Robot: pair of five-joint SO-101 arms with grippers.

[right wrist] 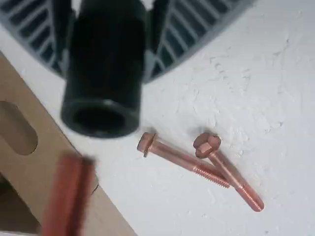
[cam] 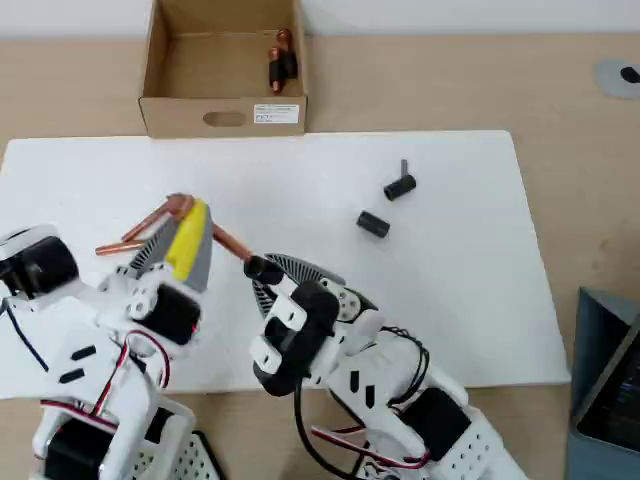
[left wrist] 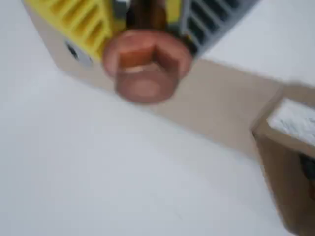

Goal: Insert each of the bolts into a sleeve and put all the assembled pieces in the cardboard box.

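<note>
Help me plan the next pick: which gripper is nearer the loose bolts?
Left. The left gripper is right beside the loose bolts; the right gripper is farther off.

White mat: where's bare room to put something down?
Widest free patch: right of the two loose sleeves, out to the edge of the white mat. Also the strip between cardboard box and loose bolts. Crowded: near side, where left gripper and right gripper meet.

two white-shelled arms (cam: pixel 352 368) with black servo blocks (cam: pixel 40 268) at a table; the left gripper (cam: pixel 180 212) pairs a yellow ribbed finger (cam: pixel 189 242) with a grey one, the right gripper (cam: pixel 268 272) is dark grey and ribbed; red and black cables (cam: pixel 122 372) loop near the bases.
</note>
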